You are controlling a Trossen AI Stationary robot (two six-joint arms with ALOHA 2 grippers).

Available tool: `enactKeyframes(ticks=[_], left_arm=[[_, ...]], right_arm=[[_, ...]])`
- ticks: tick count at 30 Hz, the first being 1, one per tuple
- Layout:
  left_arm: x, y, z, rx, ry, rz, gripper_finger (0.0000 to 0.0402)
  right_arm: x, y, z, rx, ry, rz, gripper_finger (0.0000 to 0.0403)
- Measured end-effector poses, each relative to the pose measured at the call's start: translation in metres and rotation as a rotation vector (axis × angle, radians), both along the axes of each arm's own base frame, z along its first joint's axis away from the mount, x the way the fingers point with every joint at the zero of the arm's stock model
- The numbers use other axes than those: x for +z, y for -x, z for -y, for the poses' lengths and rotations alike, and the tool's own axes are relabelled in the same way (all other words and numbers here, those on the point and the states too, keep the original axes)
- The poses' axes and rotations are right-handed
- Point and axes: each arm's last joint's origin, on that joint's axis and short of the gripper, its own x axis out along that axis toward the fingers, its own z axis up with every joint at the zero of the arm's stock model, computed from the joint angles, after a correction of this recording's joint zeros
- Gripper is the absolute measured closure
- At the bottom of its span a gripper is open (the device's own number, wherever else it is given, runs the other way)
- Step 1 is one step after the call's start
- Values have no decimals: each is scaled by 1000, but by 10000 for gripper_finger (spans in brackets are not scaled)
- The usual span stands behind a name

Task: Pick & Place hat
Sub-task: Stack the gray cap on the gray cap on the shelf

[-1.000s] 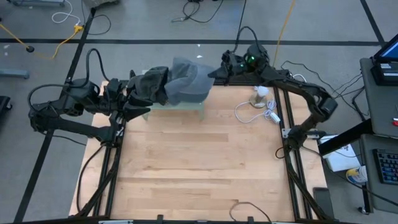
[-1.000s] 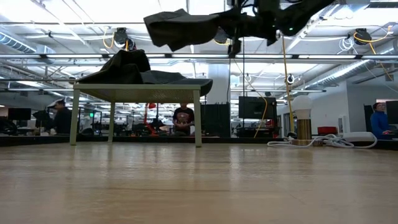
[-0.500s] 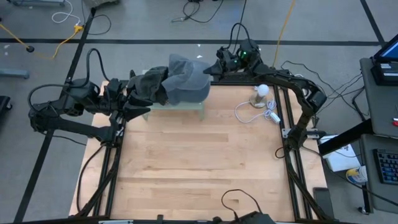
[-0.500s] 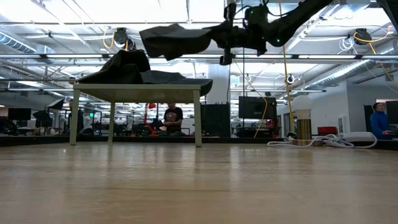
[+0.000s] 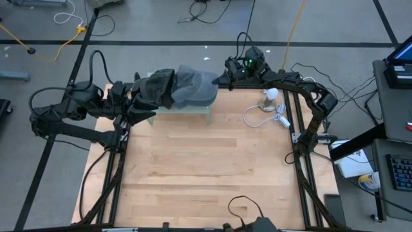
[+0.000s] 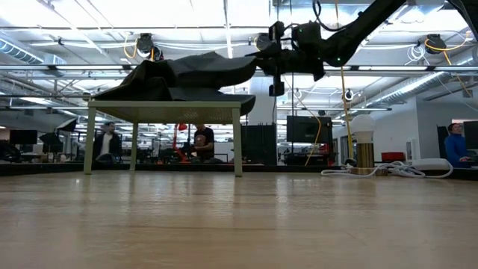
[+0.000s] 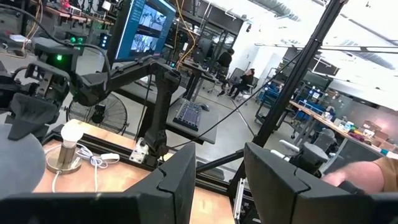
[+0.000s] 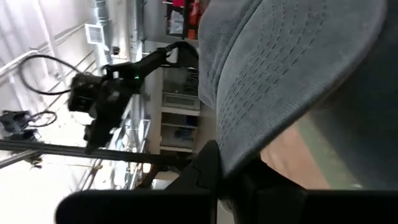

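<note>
A grey cap (image 5: 193, 89) sits over the small low table (image 5: 207, 112) at the far edge of the wooden table; in the low view the cap (image 6: 213, 69) is a dark shape that meets a dark heap (image 6: 149, 81) on that small table. My right gripper (image 5: 222, 77) is just right of the cap, shut on its brim. My left gripper (image 5: 158, 90) is at the small table's left end, beside the cap. In the left wrist view its fingers (image 7: 217, 180) stand open with nothing between them, and the cap (image 7: 15, 168) lies off to one side. My right gripper pinches the cap's stitched brim (image 8: 267, 124) between its two fingers (image 8: 202, 171). It comes in about level from the table's right side. The cap reaches left from the fingers, and its crown (image 5: 187, 93) lies over the dark heap on the small table.
A light bulb on a stand (image 5: 270, 96) with a coiled white cable (image 5: 280, 119) stands right of the small table. The wood surface (image 5: 206, 167) lies nearer. People (image 6: 108, 143) show in the room beyond the table.
My right gripper has moved down and a little toward the table's left, still shut on the cap. The cap was lifted clear above the small table; it has come down and now sits against the dark heap on it.
</note>
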Motion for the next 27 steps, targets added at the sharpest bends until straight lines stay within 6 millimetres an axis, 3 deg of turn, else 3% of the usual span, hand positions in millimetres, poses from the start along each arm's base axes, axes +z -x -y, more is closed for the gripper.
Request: enactKeyframes(ticks=[14,27], left_arm=[[-1,-3,0,0,4,-9,261],[-7,-20,0,-2,13,-58,261]], right_arm=[[-19,0,0,-87,50,-101,399],[-25,-5,-6,-103,116,-133,393]])
